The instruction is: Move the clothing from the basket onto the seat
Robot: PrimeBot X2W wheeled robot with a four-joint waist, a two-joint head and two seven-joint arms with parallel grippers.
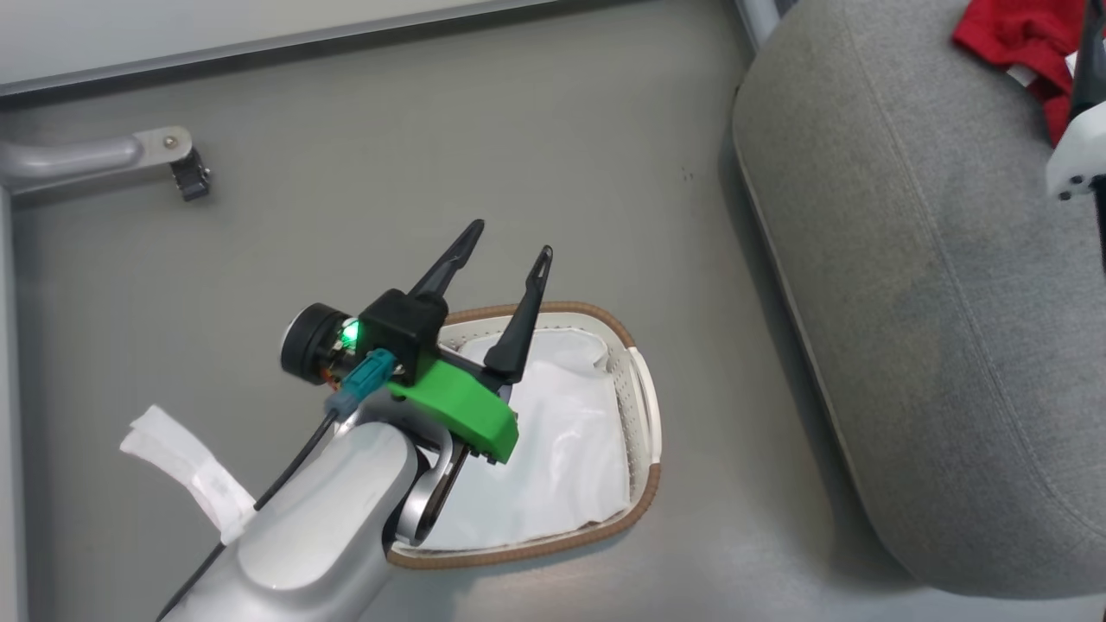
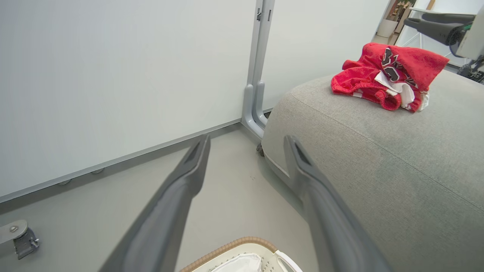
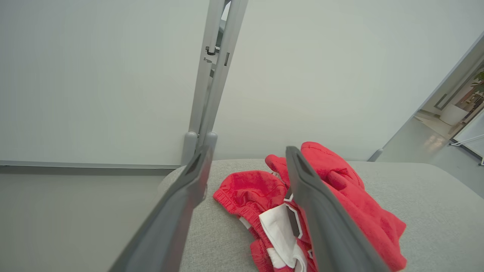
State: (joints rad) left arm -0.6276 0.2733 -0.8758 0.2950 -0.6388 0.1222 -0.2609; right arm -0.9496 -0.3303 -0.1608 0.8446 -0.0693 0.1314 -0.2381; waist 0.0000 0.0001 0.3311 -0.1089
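Head view: the left gripper [image 1: 511, 239] hangs over the 9 o'clock side of the basket [image 1: 646, 415], its two dark fingers spread apart with nothing between them. The basket stands on the grey floor [image 1: 553, 147] and holds a white cloth sheet [image 1: 562, 432]. The seat [image 1: 933, 302] lies at 3 o'clock, apart from the basket. The clothing [image 1: 1007, 34] sits on the seat at 1 o'clock, a red heap at the picture's edge.

Left wrist view: the fingers rise from 6 o'clock, parted and empty, pointing toward the white wall [image 2: 113, 75] and a grey post [image 2: 261, 56]. The basket's brown rim shows at 6 o'clock, below the fingers. The seat fills the 4 o'clock side, and the crumpled clothing rests on its top at 2 o'clock, red with white and dark markings.

Right wrist view: the right gripper [image 3: 247, 151] hangs above the seat, fingers spread wide and gripping nothing. The clothing lies on the grey cushion at 5 o'clock, partly behind one finger, with a white panel showing among the red folds.
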